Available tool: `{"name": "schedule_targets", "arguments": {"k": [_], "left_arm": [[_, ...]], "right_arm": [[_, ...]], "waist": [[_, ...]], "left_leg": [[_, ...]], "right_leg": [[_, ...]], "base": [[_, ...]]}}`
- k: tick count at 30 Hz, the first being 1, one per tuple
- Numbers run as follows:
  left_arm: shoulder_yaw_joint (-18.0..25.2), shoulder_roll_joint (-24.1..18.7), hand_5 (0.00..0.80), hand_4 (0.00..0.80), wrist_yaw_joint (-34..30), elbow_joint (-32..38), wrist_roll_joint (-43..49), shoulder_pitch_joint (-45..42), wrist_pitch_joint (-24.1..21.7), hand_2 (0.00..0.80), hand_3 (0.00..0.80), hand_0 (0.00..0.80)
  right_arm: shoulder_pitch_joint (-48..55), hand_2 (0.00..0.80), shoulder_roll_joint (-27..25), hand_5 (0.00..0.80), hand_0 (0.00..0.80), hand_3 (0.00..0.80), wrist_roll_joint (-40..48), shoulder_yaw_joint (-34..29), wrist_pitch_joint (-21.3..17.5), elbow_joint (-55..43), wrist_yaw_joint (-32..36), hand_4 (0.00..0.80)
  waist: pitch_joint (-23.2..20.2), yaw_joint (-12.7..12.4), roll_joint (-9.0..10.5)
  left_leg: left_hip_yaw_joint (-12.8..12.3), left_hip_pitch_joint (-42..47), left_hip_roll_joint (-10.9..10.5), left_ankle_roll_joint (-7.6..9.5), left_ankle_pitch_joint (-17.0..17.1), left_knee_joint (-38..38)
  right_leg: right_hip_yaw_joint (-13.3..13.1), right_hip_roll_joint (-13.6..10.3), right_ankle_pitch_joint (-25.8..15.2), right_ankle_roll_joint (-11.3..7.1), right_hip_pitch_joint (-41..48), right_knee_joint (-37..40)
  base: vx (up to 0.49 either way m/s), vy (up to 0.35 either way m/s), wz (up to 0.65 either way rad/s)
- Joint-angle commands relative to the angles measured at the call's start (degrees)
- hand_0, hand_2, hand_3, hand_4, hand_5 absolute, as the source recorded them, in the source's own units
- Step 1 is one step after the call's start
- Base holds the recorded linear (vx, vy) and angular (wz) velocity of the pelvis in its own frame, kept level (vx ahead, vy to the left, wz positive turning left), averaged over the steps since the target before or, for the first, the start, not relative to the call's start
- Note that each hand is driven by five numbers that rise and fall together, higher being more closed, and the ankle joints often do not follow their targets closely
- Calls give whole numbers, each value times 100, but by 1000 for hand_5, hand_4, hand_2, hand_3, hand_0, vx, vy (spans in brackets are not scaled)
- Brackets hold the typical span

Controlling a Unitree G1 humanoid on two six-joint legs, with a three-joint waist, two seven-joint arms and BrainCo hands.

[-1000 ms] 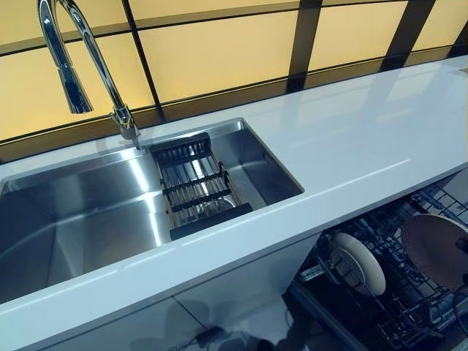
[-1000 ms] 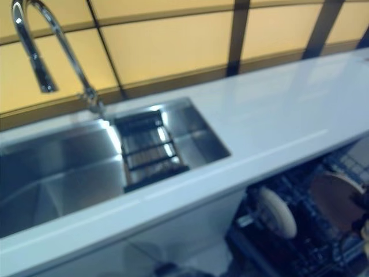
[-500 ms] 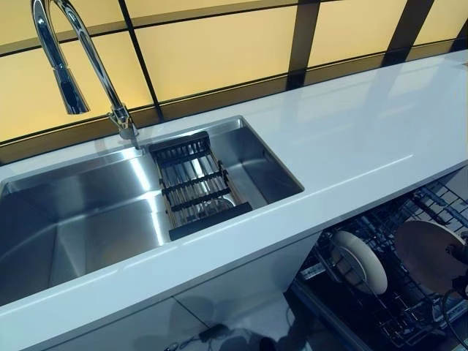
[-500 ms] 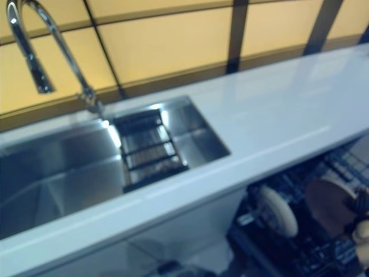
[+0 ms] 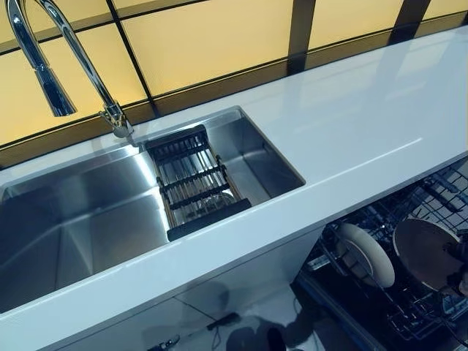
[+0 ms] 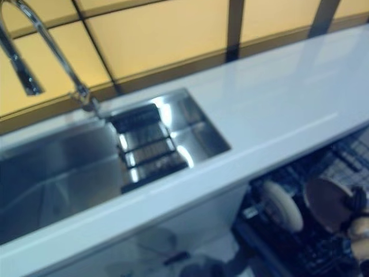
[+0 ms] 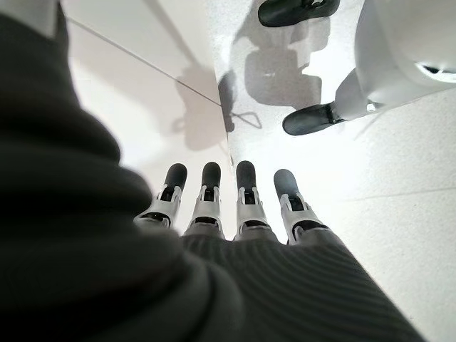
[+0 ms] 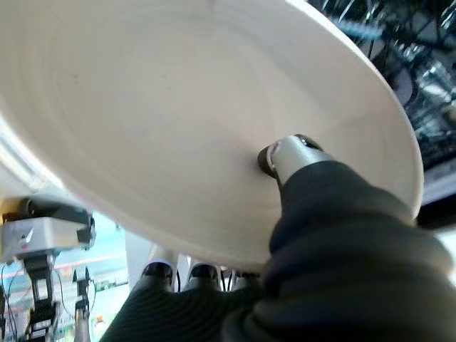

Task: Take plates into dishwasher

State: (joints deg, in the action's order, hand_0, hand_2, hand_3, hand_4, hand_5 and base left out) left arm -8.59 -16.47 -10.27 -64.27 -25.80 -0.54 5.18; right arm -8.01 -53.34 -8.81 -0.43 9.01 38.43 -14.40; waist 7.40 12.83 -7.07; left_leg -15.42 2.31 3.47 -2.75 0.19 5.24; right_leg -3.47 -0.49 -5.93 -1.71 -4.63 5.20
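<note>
My right hand is shut on a cream plate, with the thumb pressed on its face and the fingers behind its rim. In the left eye view this plate stands on edge over the open dishwasher's lower rack, at the lower right under the counter, and the hand shows at the view's right edge. A second white plate stands upright in the rack just to the left of it. My left hand hangs open and empty over the floor.
A white countertop runs above the dishwasher. A steel sink is set into it at the left, with a dark slatted drain rack and a tall chrome faucet. White cabinet fronts stand below the sink.
The camera has shifted a little. The held plate has moved down, closer to the standing white plate in the rack.
</note>
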Motion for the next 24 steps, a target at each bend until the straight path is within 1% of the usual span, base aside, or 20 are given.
{"name": "schedule_targets", "arguments": {"k": [1,4,9,13,17,24], "left_arm": [[-236,-218,0,0,-26,-165,-147,256,-137,0,0,0],[-274,-206,0,0,-25,-146,-214,295,-138,0,0,0],[-313,-182,0,0,-64,-145,-249,332,-136,0,0,0],[-352,-157,0,0,-83,-137,-270,362,-149,0,0,0],[-402,-147,0,0,-67,-114,-284,398,-146,0,0,0],[-447,-149,0,0,-58,-103,-303,462,-109,0,0,0]], "right_arm": [[-692,800,29,800,800,800,-18,68,-130,443,-257,800],[-819,800,51,800,800,800,-81,202,-74,517,-253,800],[-912,800,109,800,800,800,-243,360,-63,641,-330,800],[-964,800,172,800,800,800,-453,468,56,742,-358,800],[-1004,800,212,800,800,800,-457,597,73,896,-395,800],[-1174,800,291,800,800,800,-595,803,40,1234,-252,800]], "waist": [[11,-230,126],[65,-232,42],[84,-250,-44],[83,-271,-68],[78,-296,-77],[88,-346,-89]], "left_leg": [[123,-81,-219,343,-263,-24],[146,-117,-230,332,-233,-24],[176,-153,-246,319,-215,-24],[205,-170,-256,314,-210,-24],[227,-183,-260,315,-203,-24],[254,-183,-267,324,-207,-24]], "right_leg": [[422,-11,262,-310,78,-20],[445,-25,257,-304,42,-20],[479,-55,262,-307,18,-20],[506,-66,271,-307,13,-20],[524,-77,267,-313,4,-20],[540,-90,273,-312,5,-20]], "base": [[-32,1,-1],[-40,14,-3],[-7,4,-1],[-10,4,2],[0,0,0],[0,0,0]]}}
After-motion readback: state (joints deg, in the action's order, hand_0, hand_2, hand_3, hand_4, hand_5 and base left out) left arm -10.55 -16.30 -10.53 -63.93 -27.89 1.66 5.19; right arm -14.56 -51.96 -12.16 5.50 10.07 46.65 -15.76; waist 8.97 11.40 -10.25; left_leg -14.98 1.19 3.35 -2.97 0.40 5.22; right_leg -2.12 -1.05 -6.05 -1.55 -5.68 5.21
